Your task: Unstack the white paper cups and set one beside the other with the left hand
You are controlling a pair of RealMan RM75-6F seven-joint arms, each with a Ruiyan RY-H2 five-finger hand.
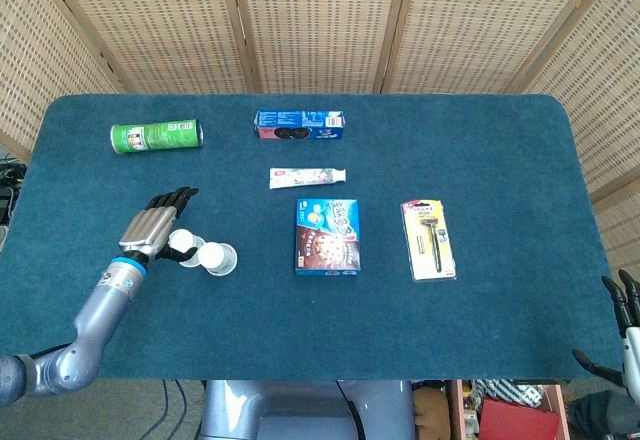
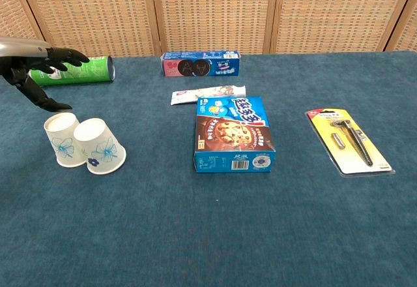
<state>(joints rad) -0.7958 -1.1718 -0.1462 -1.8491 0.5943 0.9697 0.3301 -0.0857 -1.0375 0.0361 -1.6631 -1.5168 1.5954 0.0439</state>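
Both paper cups [image 2: 83, 144] sit touching side by side, left hand [image 2: 40, 72] empty with fingers spread above them; the right cup is tipped, so task doesn't look done.

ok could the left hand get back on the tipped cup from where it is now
Probably yes. The left hand is open just above and behind the two cups, and the tipped cup leans against the upright cup with its near and right sides free.
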